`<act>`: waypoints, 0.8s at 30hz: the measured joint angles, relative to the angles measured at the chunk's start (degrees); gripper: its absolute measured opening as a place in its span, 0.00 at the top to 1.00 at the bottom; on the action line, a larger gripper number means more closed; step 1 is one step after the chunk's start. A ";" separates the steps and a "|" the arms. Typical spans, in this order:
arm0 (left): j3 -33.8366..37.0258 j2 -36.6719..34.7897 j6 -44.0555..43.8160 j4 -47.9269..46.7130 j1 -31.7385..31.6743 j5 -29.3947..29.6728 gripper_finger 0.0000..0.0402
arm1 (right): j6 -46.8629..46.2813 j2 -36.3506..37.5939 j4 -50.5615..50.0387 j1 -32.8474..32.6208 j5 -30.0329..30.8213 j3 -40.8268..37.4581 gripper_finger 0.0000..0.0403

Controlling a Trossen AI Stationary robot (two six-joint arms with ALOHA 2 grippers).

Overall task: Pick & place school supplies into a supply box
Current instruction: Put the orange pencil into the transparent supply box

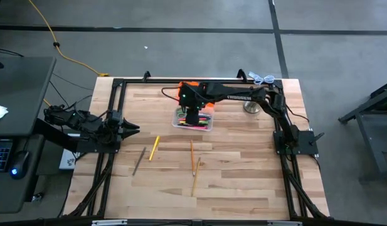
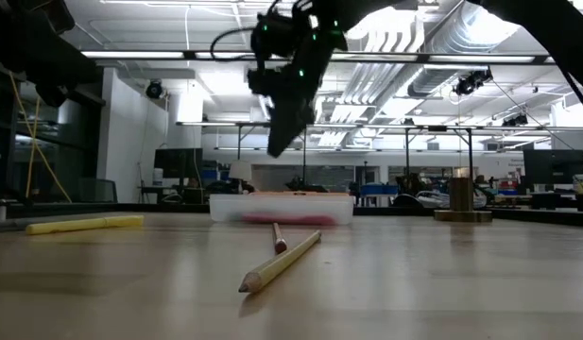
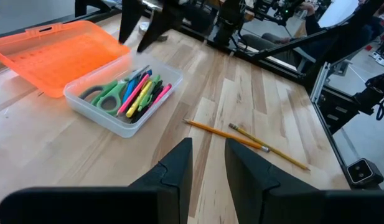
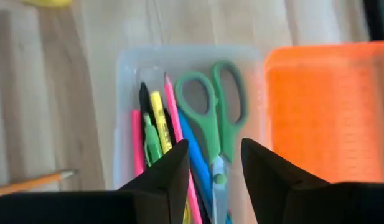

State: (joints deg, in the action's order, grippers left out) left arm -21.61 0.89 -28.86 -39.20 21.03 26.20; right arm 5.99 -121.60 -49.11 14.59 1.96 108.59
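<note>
Right gripper (image 4: 211, 168) jaws apart, empty, hovering over supply box (image 1: 193, 127) mid-table, orange lid (image 3: 58, 53) open. Scissors (image 4: 220, 112), pens inside. Pencils (image 1: 194, 166) loose on table (image 1: 243, 182). Left gripper (image 3: 208, 165) apart, parked at table's left edge.

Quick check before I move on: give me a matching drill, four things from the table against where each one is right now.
Things:
1. green-handled scissors
2. yellow marker
3. right tool
4. left tool

Places:
A. at the table's left edge, waiting, fingers open
B. inside the supply box
C. above the supply box, fingers open, holding nothing
D. loose on the table, left of the two pencils

Pairs: 1-B, 2-D, 3-C, 4-A
</note>
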 joint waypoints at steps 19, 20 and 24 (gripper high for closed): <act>0.00 0.00 0.02 -0.06 0.00 0.00 0.70 | -12.38 0.26 -23.90 -11.04 -8.29 26.44 0.69; 0.00 0.00 0.02 -0.07 -0.02 0.00 0.70 | -13.35 0.57 -23.98 -11.66 -8.47 26.20 0.69; 0.00 0.00 0.02 -0.14 -0.02 -0.02 0.70 | -16.42 0.81 -24.65 -13.91 -8.31 26.19 0.69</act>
State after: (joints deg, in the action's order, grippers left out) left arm -21.61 0.89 -28.84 -39.34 21.02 26.17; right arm -10.43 -120.80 -73.76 0.68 -6.35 134.78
